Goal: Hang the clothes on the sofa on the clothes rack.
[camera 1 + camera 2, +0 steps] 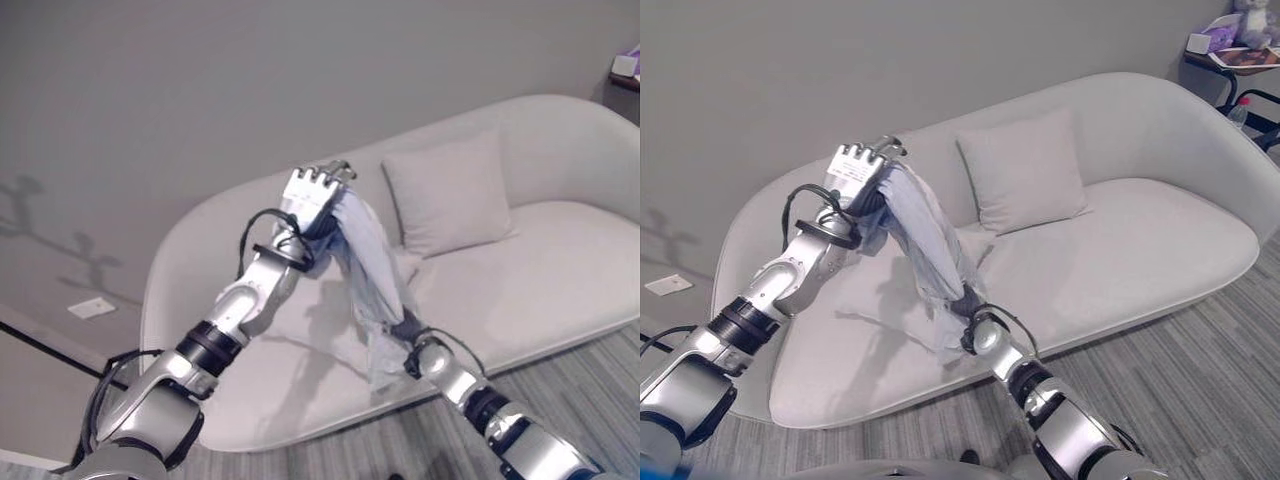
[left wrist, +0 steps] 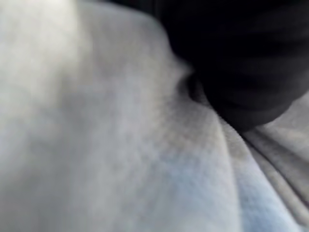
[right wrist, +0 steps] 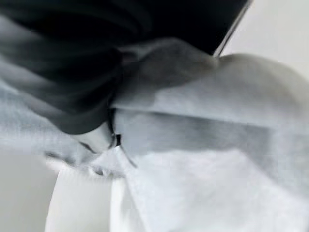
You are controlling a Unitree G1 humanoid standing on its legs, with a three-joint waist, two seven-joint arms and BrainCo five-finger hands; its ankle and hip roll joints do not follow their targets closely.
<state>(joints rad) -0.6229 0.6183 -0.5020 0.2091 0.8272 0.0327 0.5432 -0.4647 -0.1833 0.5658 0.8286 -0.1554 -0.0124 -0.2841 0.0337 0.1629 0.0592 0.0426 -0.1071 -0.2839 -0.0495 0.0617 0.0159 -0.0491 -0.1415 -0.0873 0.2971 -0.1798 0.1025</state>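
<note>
The pale blue-grey cloth garment [image 1: 925, 245] is held lifted off the curved light-grey sofa [image 1: 1160, 250], gripped by the raised left hand [image 1: 855, 170] and the lower right hand [image 1: 970, 305], with hanging judged not yet done.

Silver-grey arms banded in black, black cables looping at dark-covered wrists.

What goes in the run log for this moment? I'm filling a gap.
left hand: raised, shut on garment | right hand: low, shut on garment | garment: lifted above sofa | rack: unseen
</note>
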